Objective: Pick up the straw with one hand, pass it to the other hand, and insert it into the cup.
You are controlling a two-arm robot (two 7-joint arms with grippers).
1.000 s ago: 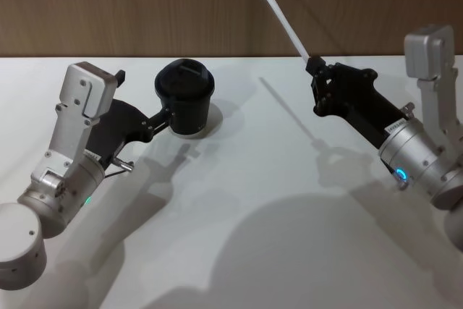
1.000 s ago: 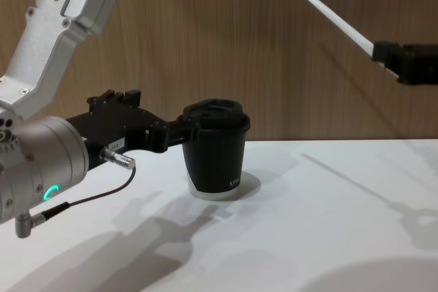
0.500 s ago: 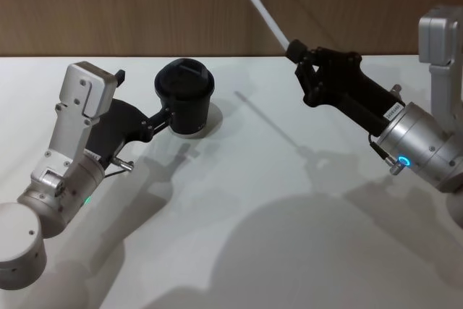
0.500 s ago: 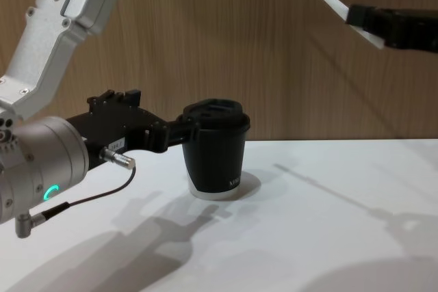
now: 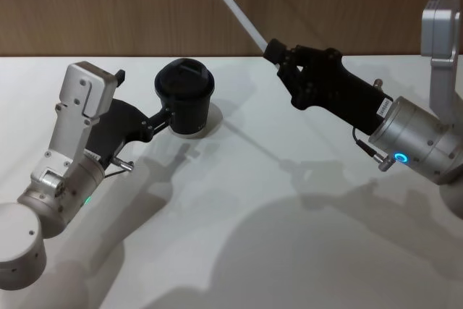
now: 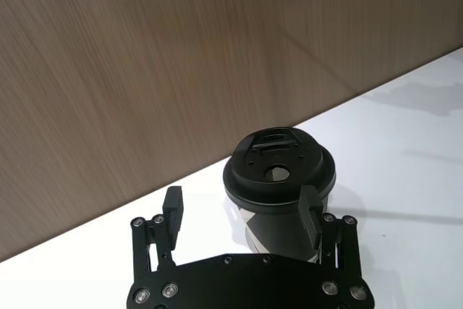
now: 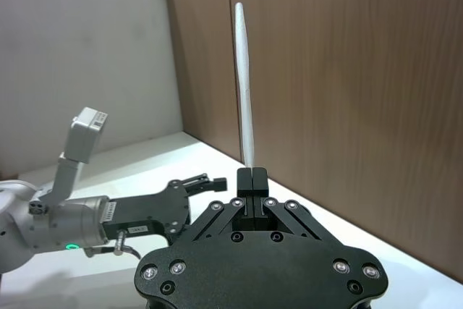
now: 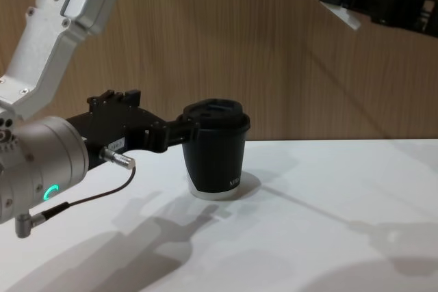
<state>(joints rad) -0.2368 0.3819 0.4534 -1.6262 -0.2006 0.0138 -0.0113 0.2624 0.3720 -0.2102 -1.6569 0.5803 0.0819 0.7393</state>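
The left end effector (image 6: 241,197) reaches low over the white worktop (image 6: 405,142), its black body studded with small screws. Its two fingers (image 6: 172,209) are spread apart. The black takeaway cup (image 6: 278,200) stands upright partly between them: one finger lies against the cup's wall, the other stands apart from it with bare worktop between. The domed black lid (image 6: 278,166) shows a small round hole and a rectangular recess. The cup stands near the worktop's far edge, where a wood-grain wall (image 6: 181,56) rises.
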